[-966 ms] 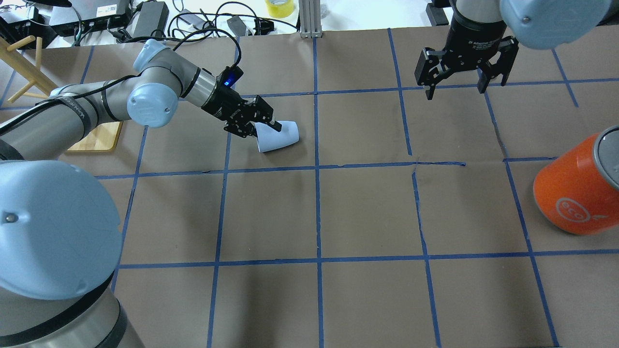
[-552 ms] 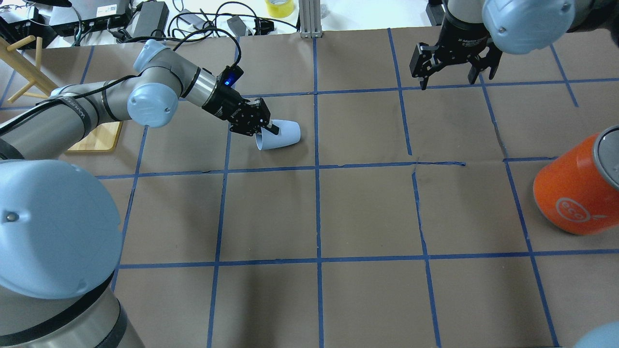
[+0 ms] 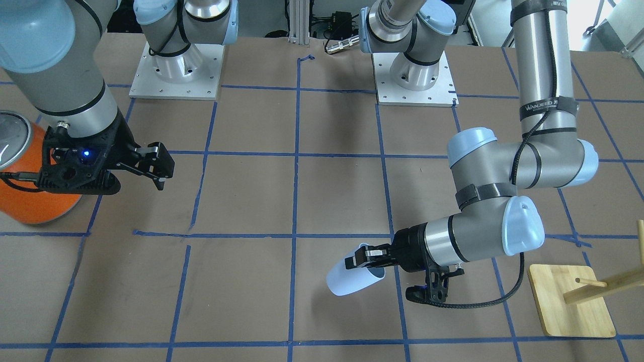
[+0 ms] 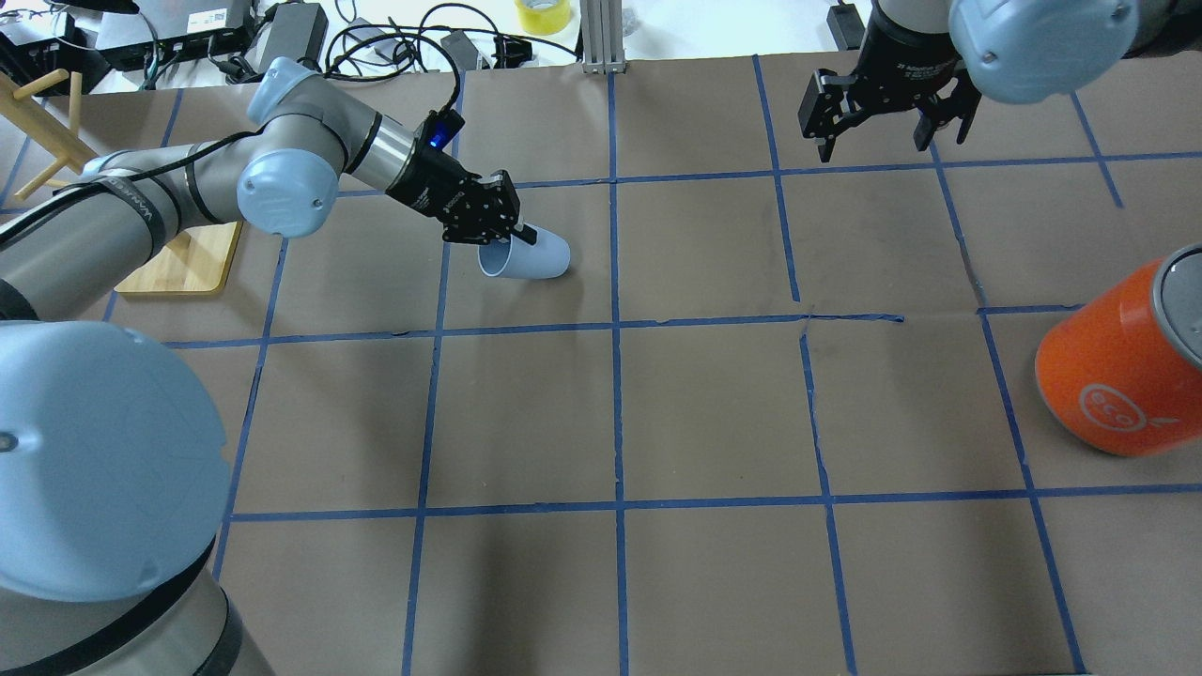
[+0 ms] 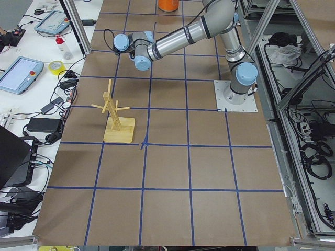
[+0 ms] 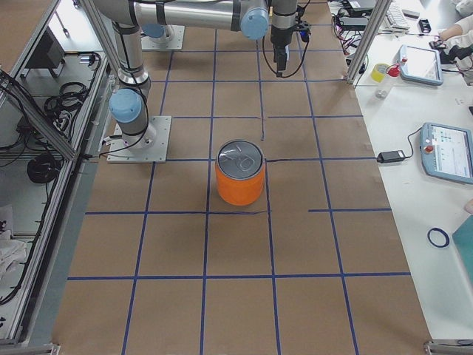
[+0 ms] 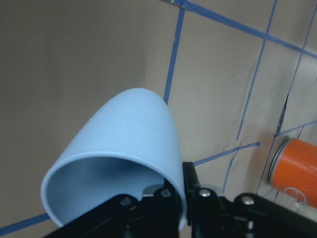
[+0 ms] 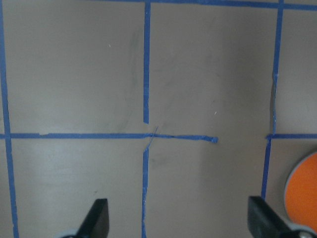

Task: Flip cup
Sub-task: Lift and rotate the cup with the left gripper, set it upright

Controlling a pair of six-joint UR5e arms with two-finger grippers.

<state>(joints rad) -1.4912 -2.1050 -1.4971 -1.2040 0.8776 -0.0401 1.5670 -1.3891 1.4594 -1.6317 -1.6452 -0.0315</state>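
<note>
The cup [image 4: 535,256] is a small pale blue tumbler. My left gripper [image 4: 510,235] is shut on its rim, one finger inside and one outside, and holds it tilted on its side just above the brown table. In the front view the cup [image 3: 347,282] points its base away from the left gripper [image 3: 366,260]. The left wrist view shows the cup's [image 7: 130,148] open mouth and bluish inside close to the left gripper [image 7: 174,201]. My right gripper [image 4: 875,143] is open and empty, hanging high over the far right of the table. It also shows in the front view [image 3: 160,173] and the right wrist view [image 8: 178,223].
A large orange can [image 4: 1117,368] with a silver top stands at the right edge, also in the front view [image 3: 25,198]. A wooden peg stand [image 3: 571,300] on a wooden base [image 4: 183,265] stands behind my left arm. Cables and boxes lie beyond the table's far edge.
My left gripper has turned and drawn the cup a little up and toward the far left, so its mouth shows more. My right gripper has moved toward the far edge.
</note>
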